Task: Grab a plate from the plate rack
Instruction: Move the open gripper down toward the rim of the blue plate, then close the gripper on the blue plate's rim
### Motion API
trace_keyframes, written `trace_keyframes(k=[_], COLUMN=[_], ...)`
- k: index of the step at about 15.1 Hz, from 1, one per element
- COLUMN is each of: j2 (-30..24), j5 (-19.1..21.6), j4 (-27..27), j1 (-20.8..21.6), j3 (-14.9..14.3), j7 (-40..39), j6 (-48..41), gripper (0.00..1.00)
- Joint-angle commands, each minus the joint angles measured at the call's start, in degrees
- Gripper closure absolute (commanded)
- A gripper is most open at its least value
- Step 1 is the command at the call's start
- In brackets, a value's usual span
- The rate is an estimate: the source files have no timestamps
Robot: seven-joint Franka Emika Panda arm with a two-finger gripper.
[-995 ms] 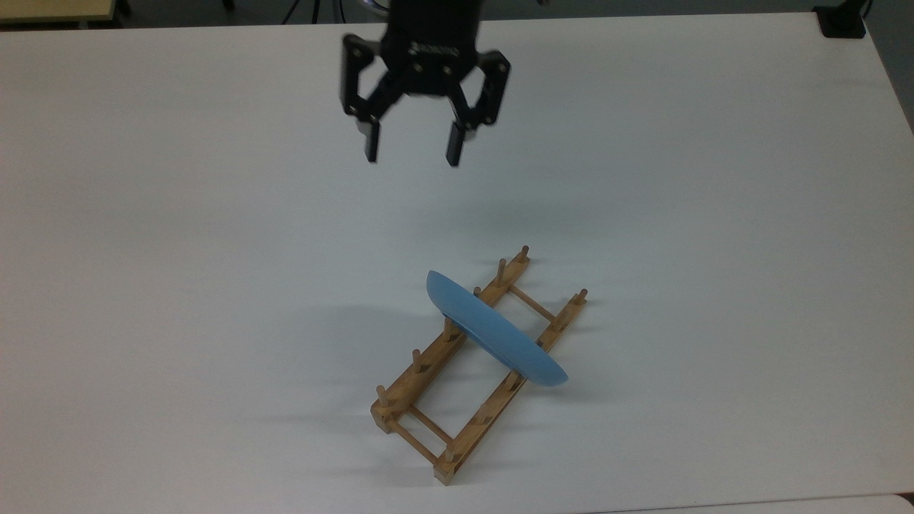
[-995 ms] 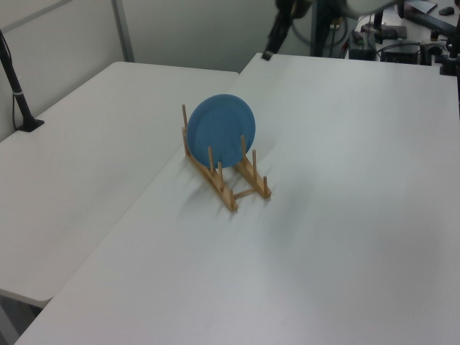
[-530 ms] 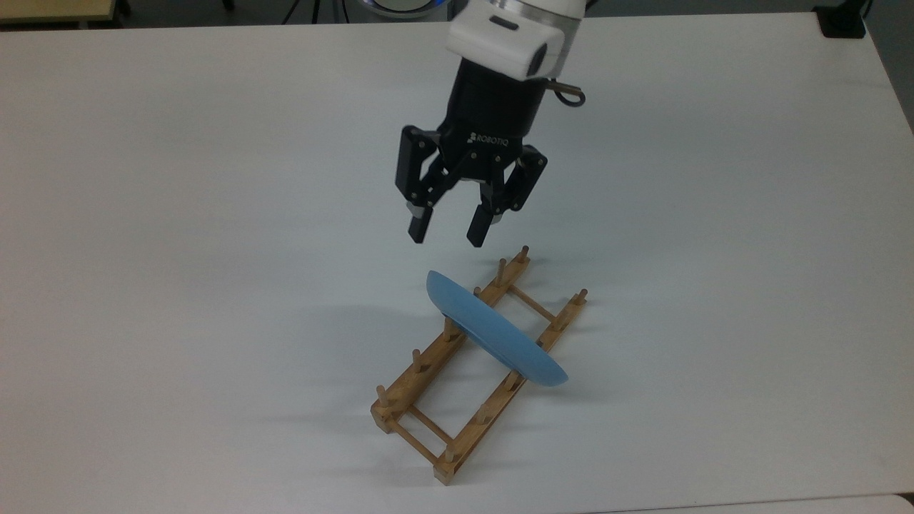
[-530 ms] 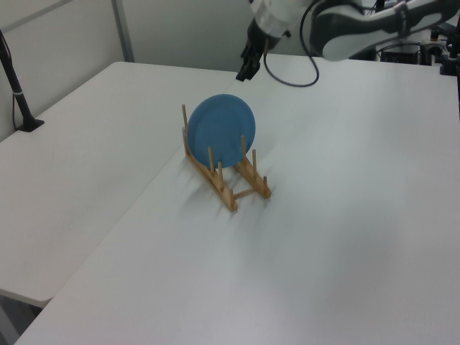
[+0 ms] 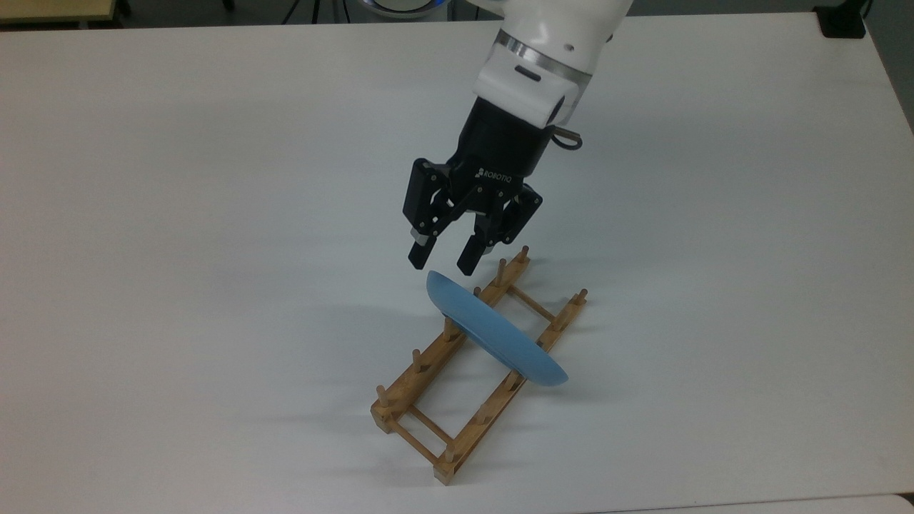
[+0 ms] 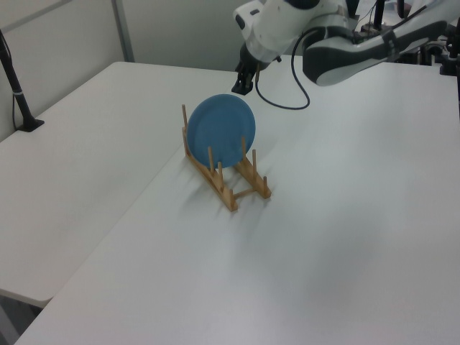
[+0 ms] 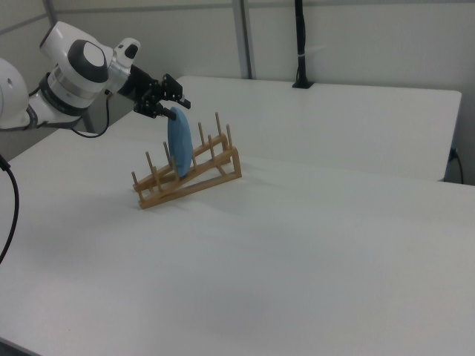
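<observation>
Where white table (image 5: 214, 214) spans, grey walls (image 7: 356, 37)

The top view looked steeply down from above the white table (image 5: 178, 214), fairly near, with the arm entering from its upper edge. The left view and the right view stood lower and farther back on opposite sides of the plate rack (image 6: 224, 181), each looking obliquely across the table at a long side of it. All three shared the rack, the plate (image 7: 179, 141) and the gripper (image 5: 443, 258).
</observation>
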Motion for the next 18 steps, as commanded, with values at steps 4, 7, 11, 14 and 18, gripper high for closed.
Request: trace_keyframes(k=[4,7,11,14,18], j2=[2.7,3.7,3.7,3.7,3.6], j5=[-2.5,-4.1,-4.6,-4.9,-5.5], j4=[1.0,1.0,1.1,1.1,1.1], j1=[2.1,2.1,2.2,2.2,2.2], j3=[-0.8,-0.8,-0.9,-0.9,-0.9], j7=[1.5,1.5,1.5,1.5,1.5], j6=[0.2,0.2,0.3,0.3,0.3], gripper=[0.43,0.47,0.68,0.81,0.87])
